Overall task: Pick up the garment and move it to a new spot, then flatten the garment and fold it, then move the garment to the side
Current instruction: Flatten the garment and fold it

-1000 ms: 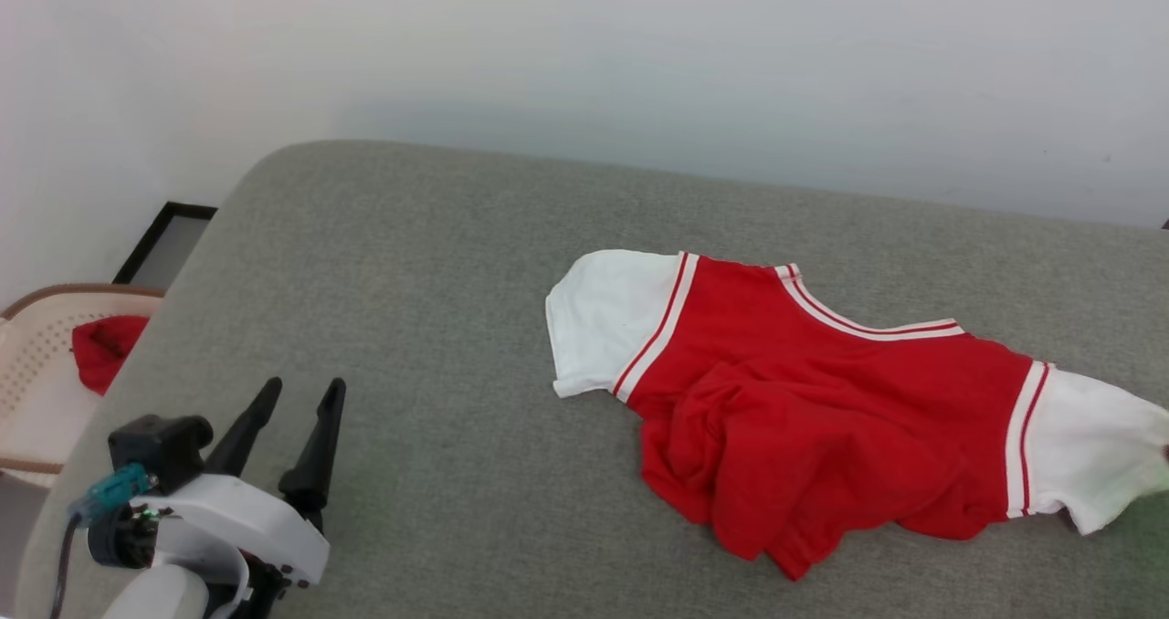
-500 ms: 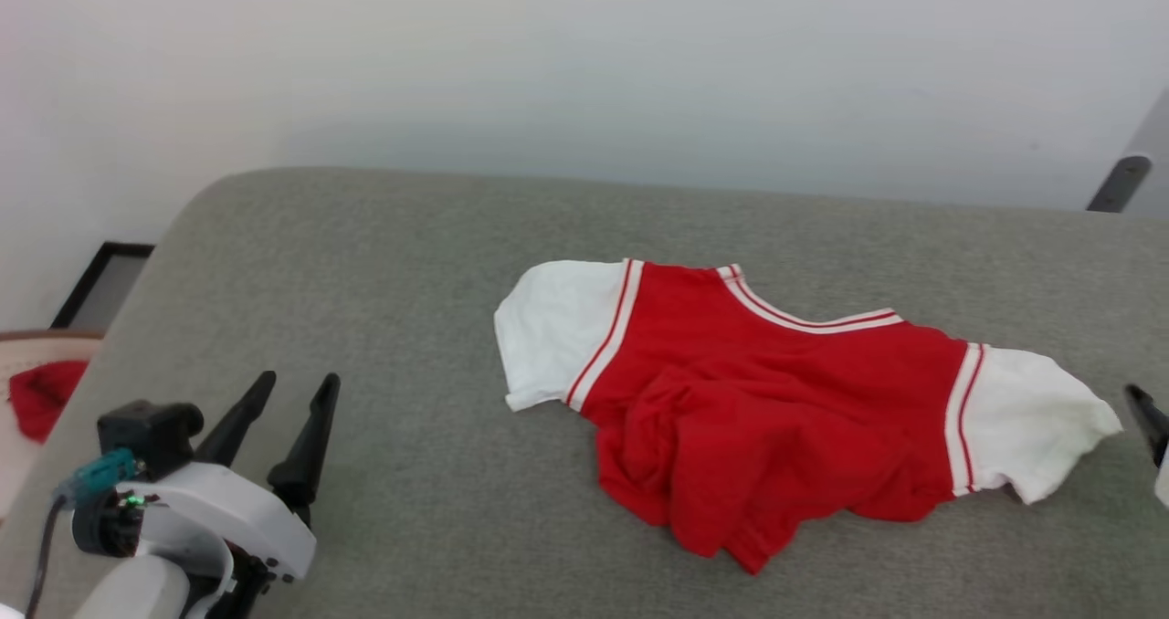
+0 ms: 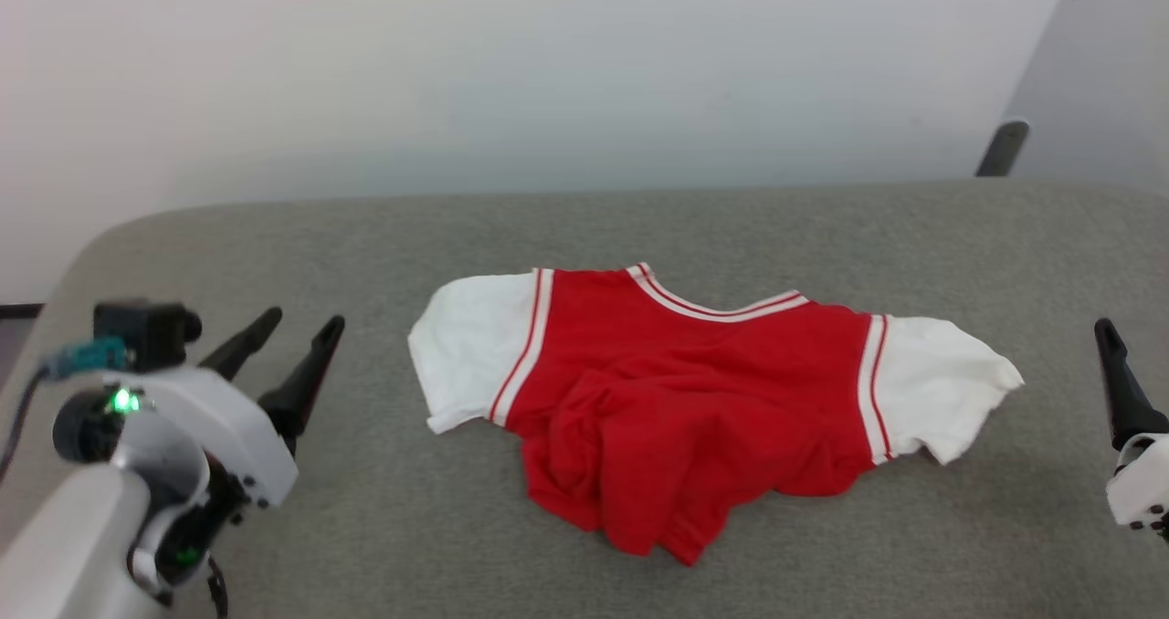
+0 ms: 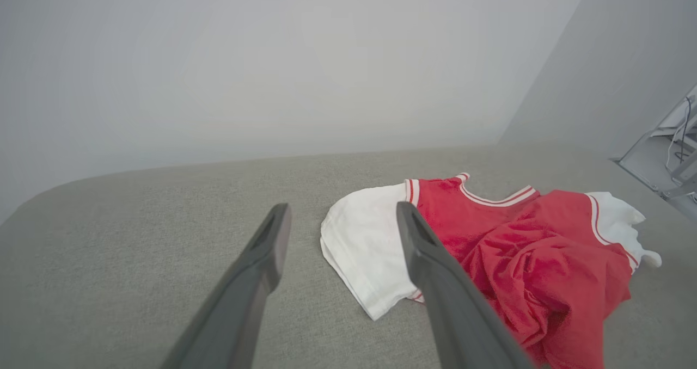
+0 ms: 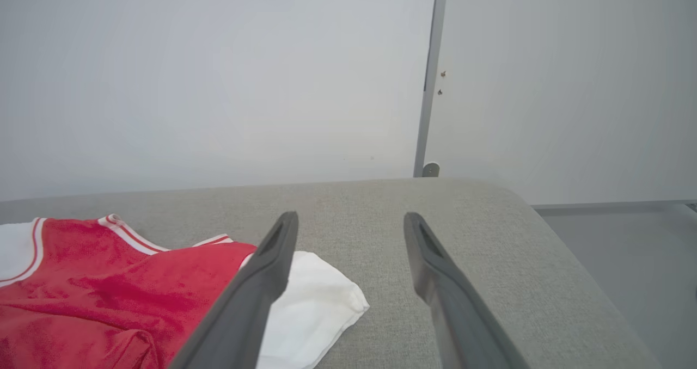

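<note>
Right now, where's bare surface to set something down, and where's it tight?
Widest free patch: the grey top to the left of the shirt. Also free: the strip between the collar and the wall, and the near strip in front of the bunched hem. Tightest: between the far white sleeve and the right gripper.

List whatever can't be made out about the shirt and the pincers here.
- Shirt hem: head view, hidden under its own bunched red folds.
- Right pincer: head view, cut by the right edge past one finger.
- Shirt's far sleeve: right wrist view, mostly cut off by the left edge.
- Striped seam by the near sleeve: left wrist view, partly behind a finger of the left pincer.
</note>
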You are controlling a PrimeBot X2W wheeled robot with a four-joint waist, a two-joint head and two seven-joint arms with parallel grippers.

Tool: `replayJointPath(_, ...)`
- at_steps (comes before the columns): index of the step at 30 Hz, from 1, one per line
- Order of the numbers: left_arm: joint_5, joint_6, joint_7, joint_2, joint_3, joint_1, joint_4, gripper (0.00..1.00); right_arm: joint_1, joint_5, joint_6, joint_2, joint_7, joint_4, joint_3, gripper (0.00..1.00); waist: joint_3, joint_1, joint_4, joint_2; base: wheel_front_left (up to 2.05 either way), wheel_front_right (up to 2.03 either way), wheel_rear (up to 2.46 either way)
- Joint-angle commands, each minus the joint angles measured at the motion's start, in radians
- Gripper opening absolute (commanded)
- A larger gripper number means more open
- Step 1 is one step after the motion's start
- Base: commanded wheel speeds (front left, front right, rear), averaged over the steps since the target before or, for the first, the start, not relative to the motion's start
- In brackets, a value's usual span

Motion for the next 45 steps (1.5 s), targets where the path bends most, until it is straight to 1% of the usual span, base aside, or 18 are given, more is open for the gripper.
replayJointPath(1,-0.013,-0.007,0.033,0.005,-0.007,-0.033,0.008,1.00,0.025,-0.026,-0.001,0.024,-0.027,-0.044,-0.017,1.00,0.027,0.0000,-0.040,0.0000,0.00,0.00,0.00)
replayJointPath(3,-0.019,-0.011,0.086,0.018,-0.020,-0.070,0.022,1.00,0.048,-0.051,0.000,0.060,-0.050,-0.101,-0.022,1.00,0.043,0.0000,-0.059,0.0000,0.00,0.00,0.00)
replayJointPath(5,-0.039,-0.014,0.133,0.019,-0.021,-0.111,0.035,1.00,0.069,-0.076,-0.001,0.093,-0.065,-0.148,-0.032,1.00,0.062,0.0000,-0.076,0.0000,0.00,0.00,0.00)
replayJointPath(9,-0.056,-0.021,0.224,0.026,-0.044,-0.192,0.062,1.00,0.095,-0.093,-0.001,0.147,-0.085,-0.203,-0.039,1.00,0.105,0.0000,-0.108,0.0000,0.00,0.00,0.00)
replayJointPath(11,-0.069,-0.021,0.280,0.026,-0.055,-0.229,0.081,1.00,0.097,-0.101,-0.001,0.163,-0.088,-0.217,-0.039,1.00,0.130,0.0000,-0.122,0.0000,0.00,0.00,0.00)
replayJointPath(12,-0.069,-0.021,0.280,0.026,-0.055,-0.229,0.081,1.00,0.097,-0.101,-0.001,0.163,-0.088,-0.217,-0.039,1.00,0.130,0.0000,-0.122,0.0000,0.00,0.00,0.00)
replayJointPath(15,-0.083,-0.017,0.371,0.023,-0.075,-0.289,0.118,1.00,0.089,-0.101,-0.001,0.184,-0.090,-0.230,-0.037,1.00,0.169,0.0000,-0.141,0.0000,0.00,0.00,0.00)
replayJointPath(16,-0.079,-0.012,0.423,0.029,-0.088,-0.323,0.143,1.00,0.077,-0.098,-0.001,0.189,-0.089,-0.232,-0.029,1.00,0.197,0.0000,-0.153,0.0000,0.00,0.00,0.00)
replayJointPath(17,-0.079,-0.012,0.423,0.029,-0.088,-0.323,0.143,1.00,0.077,-0.098,-0.001,0.189,-0.089,-0.232,-0.029,1.00,0.197,0.0000,-0.153,0.0000,0.00,0.00,0.00)
replayJointPath(20,-0.079,-0.012,0.487,0.029,-0.107,-0.368,0.177,1.00,0.064,-0.094,-0.001,0.196,-0.093,-0.232,-0.020,1.00,0.231,0.0000,-0.167,0.0000,0.00,0.00,0.00)
replayJointPath(23,-0.066,-0.002,0.542,0.034,-0.127,-0.405,0.220,1.00,0.052,-0.091,-0.001,0.202,-0.097,-0.230,-0.013,1.00,0.258,0.0000,-0.175,0.0000,0.00,0.00,0.00)
replayJointPath(27,-0.042,0.009,0.585,0.031,-0.151,-0.446,0.273,1.00,0.039,-0.082,-0.001,0.199,-0.108,-0.212,-0.006,1.00,0.285,0.0000,-0.177,0.0000,0.00,0.00,0.00)
replayJointPath(35,-0.001,0.014,0.635,0.026,-0.195,-0.503,0.354,1.00,0.011,-0.080,-0.001,0.195,-0.115,-0.202,0.009,1.00,0.318,0.0000,-0.170,0.0000,0.00,0.00,0.00)
replayJointPath(41,-0.007,0.016,0.656,0.002,-0.208,-0.514,0.407,1.00,0.001,-0.080,-0.001,0.190,-0.105,-0.201,0.017,1.00,0.328,0.0000,-0.165,0.0000,0.00,0.00,0.00)
replayJointPath(42,-0.005,0.014,0.660,-0.001,-0.212,-0.514,0.413,0.95,-0.002,-0.078,-0.001,0.190,-0.103,-0.201,0.020,1.00,0.328,0.0000,-0.165,0.0000,0.00,0.00,0.00)
replayJointPath(43,-0.010,0.010,0.662,-0.006,-0.214,-0.515,0.418,0.49,-0.004,-0.074,-0.001,0.189,-0.096,-0.202,0.023,1.00,0.329,0.0000,-0.164,0.0000,0.00,0.00,0.00)
replayJointPath(44,-0.019,0.007,0.654,-0.013,-0.210,-0.515,0.420,0.20,-0.006,-0.067,-0.001,0.188,-0.090,-0.203,0.027,1.00,0.330,0.0000,-0.164,0.0000,0.00,0.00,0.00)
replayJointPath(45,-0.025,0.006,0.647,-0.018,-0.205,-0.517,0.425,0.00,-0.008,-0.063,-0.001,0.185,-0.081,-0.204,0.030,1.00,0.330,0.0000,-0.163,0.0000,0.00,0.00,0.00)
